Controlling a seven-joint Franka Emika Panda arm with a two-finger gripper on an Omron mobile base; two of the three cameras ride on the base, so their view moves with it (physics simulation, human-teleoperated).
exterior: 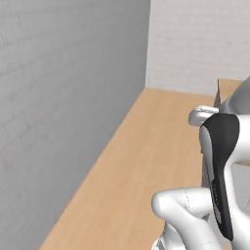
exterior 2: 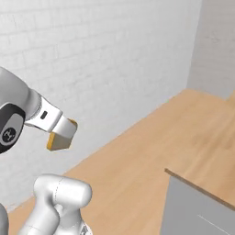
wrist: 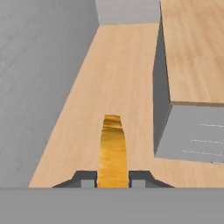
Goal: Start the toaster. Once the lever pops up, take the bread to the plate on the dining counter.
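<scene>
Orange-crusted bread (wrist: 112, 151) sits clamped edge-on in the gripper (wrist: 113, 178), raised over wooden floor (wrist: 118, 83). Grey brick wall (exterior 2: 101, 69) runs alongside. Hand view shows the dining counter (wrist: 197, 52) close beside it; right base view catches its corner (exterior 2: 202, 183).

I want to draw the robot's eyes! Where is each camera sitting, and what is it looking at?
Left base view: behind the arm on its left, looking down the wood floor along a grey wall; white arm at lower right.
Right base view: behind on its right, facing a pale brick wall; the gripper holds the bread.
Hand view: on the hand, looking along the bread between the fingertips, dining counter to the right.
Shared: bread, floor, counter.
</scene>
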